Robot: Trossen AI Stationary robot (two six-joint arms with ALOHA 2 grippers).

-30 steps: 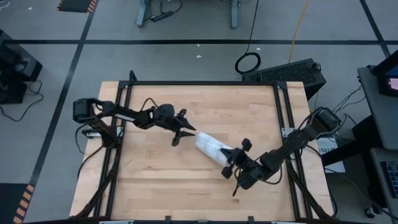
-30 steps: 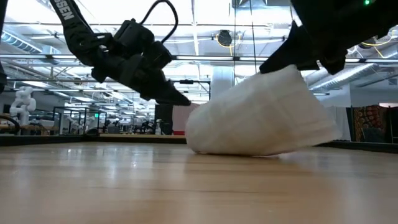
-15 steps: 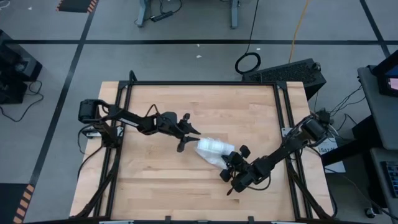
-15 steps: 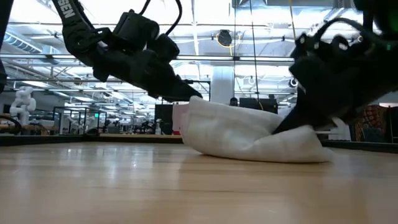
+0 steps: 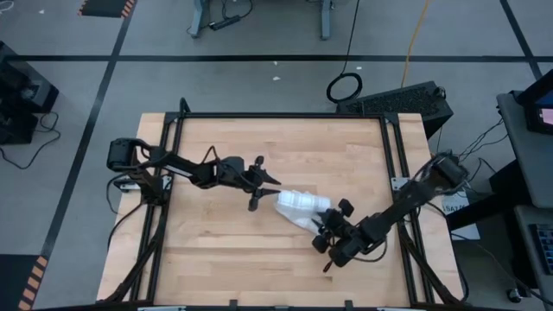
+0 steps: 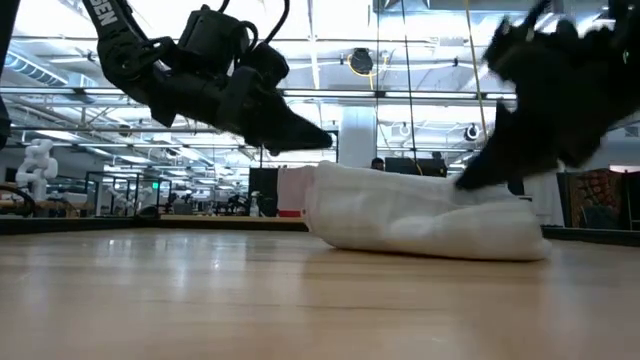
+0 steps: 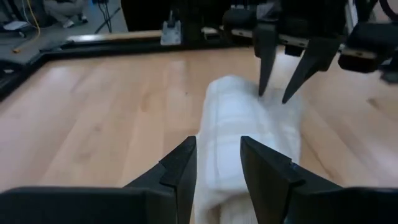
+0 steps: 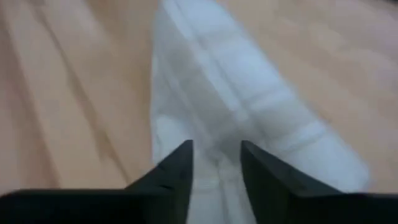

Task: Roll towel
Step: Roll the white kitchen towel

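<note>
Where it lies rolled, the towel (image 5: 301, 207) between two part-open, empty hands: left hand (image 5: 264, 189), right hand (image 5: 329, 226).

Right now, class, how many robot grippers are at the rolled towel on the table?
2. The left gripper is at the towel end nearer the table's middle; the right gripper is at the opposite end, nearer the table's right side.

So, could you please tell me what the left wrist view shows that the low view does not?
Only the left wrist view shows the left claw with a gap between its fingers, the towel's faint plaid lines, and the right claw parted at the far end. Only the low view shows the towel as a low bundle resting on the table. Both show the claws at opposite ends.
</note>
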